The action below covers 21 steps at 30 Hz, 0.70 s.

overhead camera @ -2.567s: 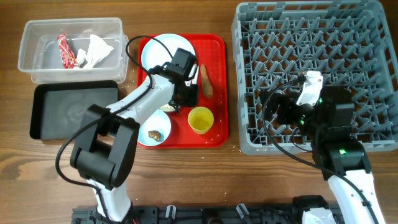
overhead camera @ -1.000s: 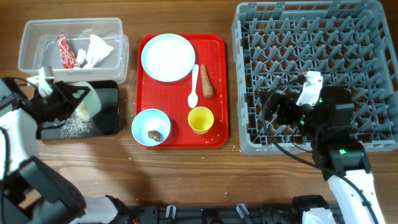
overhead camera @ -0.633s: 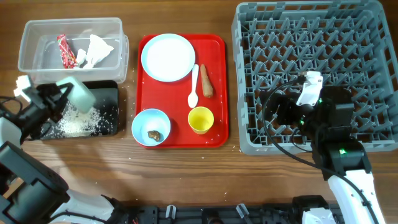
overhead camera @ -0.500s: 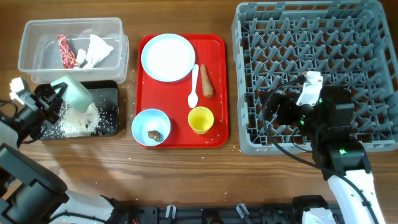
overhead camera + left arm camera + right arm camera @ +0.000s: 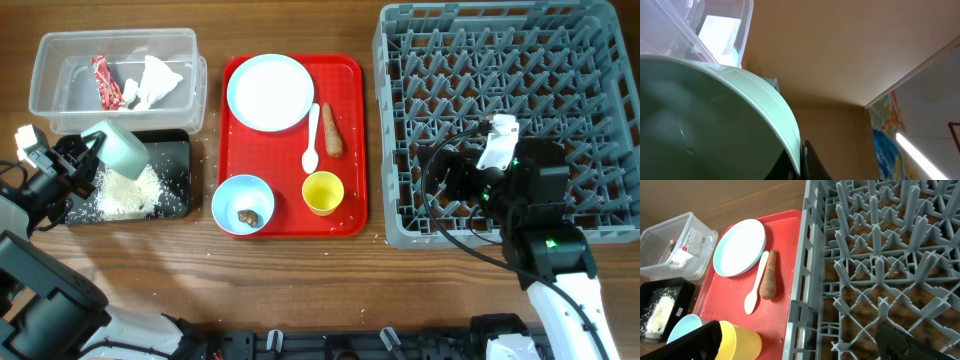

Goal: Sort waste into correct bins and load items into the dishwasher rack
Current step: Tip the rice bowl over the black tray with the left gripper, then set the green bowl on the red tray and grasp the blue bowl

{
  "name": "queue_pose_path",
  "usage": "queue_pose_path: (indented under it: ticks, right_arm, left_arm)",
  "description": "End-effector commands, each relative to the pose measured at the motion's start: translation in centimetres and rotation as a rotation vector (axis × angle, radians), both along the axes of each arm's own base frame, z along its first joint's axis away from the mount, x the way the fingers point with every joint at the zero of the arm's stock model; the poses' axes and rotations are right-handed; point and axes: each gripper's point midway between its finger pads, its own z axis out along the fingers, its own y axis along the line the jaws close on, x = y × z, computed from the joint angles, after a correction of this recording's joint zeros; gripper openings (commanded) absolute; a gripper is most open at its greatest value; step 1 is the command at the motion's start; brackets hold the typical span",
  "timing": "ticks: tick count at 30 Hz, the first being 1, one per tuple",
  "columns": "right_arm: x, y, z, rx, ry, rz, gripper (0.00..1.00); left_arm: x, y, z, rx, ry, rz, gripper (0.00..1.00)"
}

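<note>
My left gripper (image 5: 90, 160) is shut on the rim of a pale blue bowl (image 5: 122, 148), held tilted over the black tray (image 5: 180, 140). White rice (image 5: 125, 192) lies in that tray. In the left wrist view the bowl (image 5: 715, 125) fills the lower left of the frame beside one finger (image 5: 804, 161). The clear tub (image 5: 60, 110) holds a red wrapper (image 5: 104, 80) and tissue (image 5: 152, 80). The plate (image 5: 270, 92), spoon (image 5: 312, 140), brown stick (image 5: 331, 132), yellow cup (image 5: 322, 192) and second bowl (image 5: 243, 203) with a brown scrap (image 5: 250, 216) stay on the red tray. My right gripper (image 5: 432, 180) is open over the rack (image 5: 500, 60).
The flat red tray (image 5: 350, 80) lies between the bins and the rack. A few rice grains lie on the wood beside the black tray. The right wrist view shows the rack's left wall (image 5: 802, 280) next to the yellow cup (image 5: 742, 340).
My left arm carried the bowl from the red tray to the black tray and tipped it; rice spread in the tray. In the last half second little moved. The right arm stayed still.
</note>
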Motion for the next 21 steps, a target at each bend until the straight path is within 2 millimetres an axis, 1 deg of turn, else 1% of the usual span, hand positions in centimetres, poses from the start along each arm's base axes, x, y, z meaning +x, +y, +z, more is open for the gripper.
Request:
queue_pose_path:
  ticks: [1, 6, 8, 11, 13, 15, 16, 17, 19, 21]
  right_arm:
    - [0.1, 0.3, 1.0, 0.019, -0.017, 0.011, 1.00]
    - [0.1, 0.3, 1.0, 0.036, -0.008, -0.002, 1.00]
    - [0.1, 0.3, 1.0, 0.035, -0.009, -0.001, 1.00]
    - [0.1, 0.3, 1.0, 0.035, -0.008, -0.001, 1.00]
    - [0.1, 0.3, 0.9, 0.035, -0.007, -0.001, 1.00]
    - [0.1, 0.3, 0.9, 0.035, -0.006, -0.001, 1.00]
    - [0.1, 0.3, 0.9, 0.035, -0.005, -0.001, 1.00]
    - [0.1, 0.3, 0.9, 0.035, -0.005, -0.001, 1.00]
    - [0.1, 0.3, 0.9, 0.035, -0.005, -0.001, 1.00]
    - [0.1, 0.3, 0.9, 0.035, -0.005, -0.002, 1.00]
  left_arm:
    - [0.3, -0.8, -0.1, -0.015, -0.001, -0.026, 0.04]
    - [1.8, -4.3, -0.7, 0.055, 0.003, -0.123, 0.04]
    - [2.7, -6.3, -0.6, 0.095, -0.009, -0.180, 0.04]
    - [4.3, -10.0, -0.6, 0.192, 0.036, -0.261, 0.04]
    - [5.3, -12.4, -0.2, 0.275, 0.039, -0.307, 0.04]
    - [6.1, -15.5, 0.0, 0.383, 0.036, -0.357, 0.04]
    - [6.3, -17.2, -0.1, 0.445, 0.040, -0.380, 0.04]
    - [6.5, -19.1, -0.9, 0.529, 0.051, -0.404, 0.04]
    - [6.7, -21.9, -2.5, 0.655, 0.075, -0.433, 0.04]
    - [6.7, -24.4, -4.8, 0.842, 0.124, -0.445, 0.04]
